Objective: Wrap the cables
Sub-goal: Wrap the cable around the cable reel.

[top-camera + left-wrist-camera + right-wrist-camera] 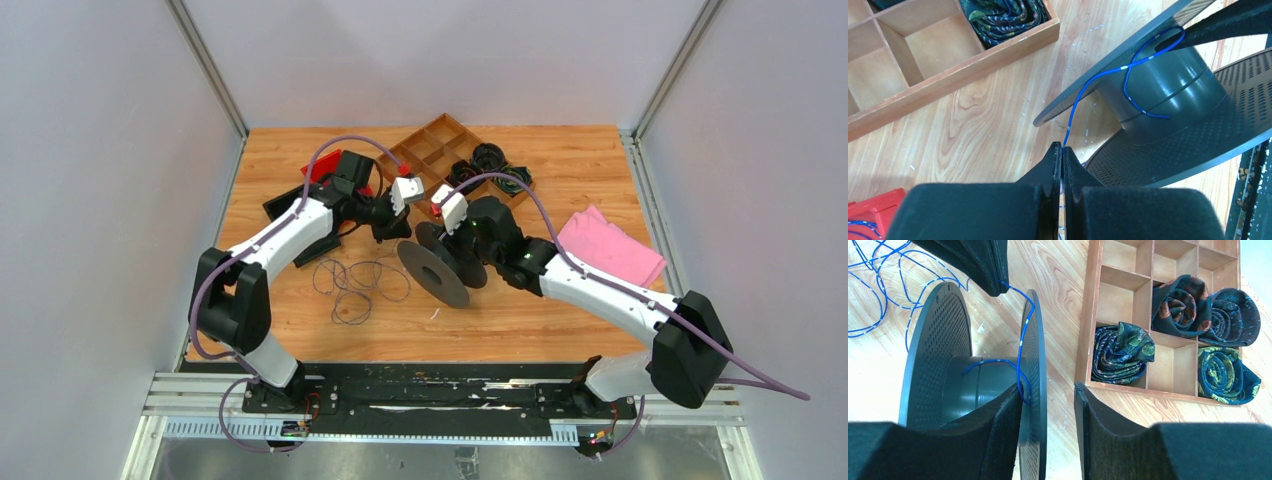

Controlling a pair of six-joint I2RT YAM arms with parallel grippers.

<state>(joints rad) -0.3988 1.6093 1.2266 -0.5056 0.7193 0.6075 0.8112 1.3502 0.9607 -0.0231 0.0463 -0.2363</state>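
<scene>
A thin cable, blue up close, runs from my left gripper (1062, 148), which is shut on it, up over the flange onto the hub of the dark grey spool (1168, 85). The cable (1098, 80) makes a loose turn on the hub. Its slack lies in loops on the table (355, 285), left of the spool (440, 272). My right gripper (1048, 387) stands open astride one spool flange (1035, 390), one finger inside beside the cable (1020, 340), the other outside with a gap. In the top view the left gripper (390, 232) and right gripper (455, 250) flank the spool.
A wooden compartment tray (440, 140) stands behind the spool, with rolled patterned ties (1120, 352) in several cells. A pink cloth (610, 248) lies at the right. A red box (320, 165) and black parts (285, 205) sit at the back left.
</scene>
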